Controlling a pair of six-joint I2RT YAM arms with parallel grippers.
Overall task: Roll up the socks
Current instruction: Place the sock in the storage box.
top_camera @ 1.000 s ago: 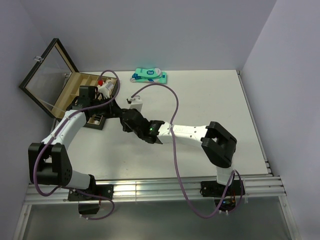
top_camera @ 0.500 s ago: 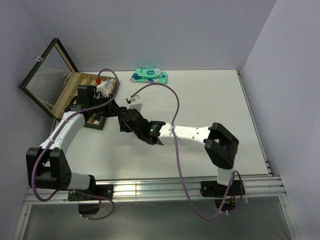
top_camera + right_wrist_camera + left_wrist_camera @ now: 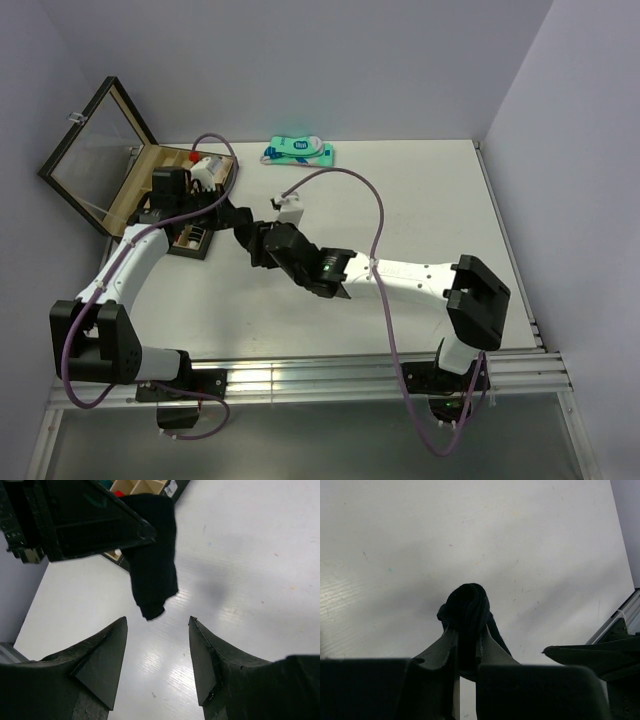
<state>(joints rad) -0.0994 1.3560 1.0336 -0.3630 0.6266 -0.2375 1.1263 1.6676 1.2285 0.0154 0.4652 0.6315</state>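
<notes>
Drawn back toward the right since the earlier view, the right tool (image 3: 157, 624) stands wide and empty just short of the plain black fabric sock (image 3: 152, 560). The sock hangs above the white counter (image 3: 250, 555), pinched in the narrow left tool (image 3: 465, 632).

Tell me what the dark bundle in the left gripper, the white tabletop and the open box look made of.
Dark bundle: soft knit fabric, probably a sock; droops and folds, matte. White tabletop: likely plastic or laminate, faint sheen, fine ridges. Open box: light wood tray, dark-framed clear lid, probably glass or acrylic.
</notes>
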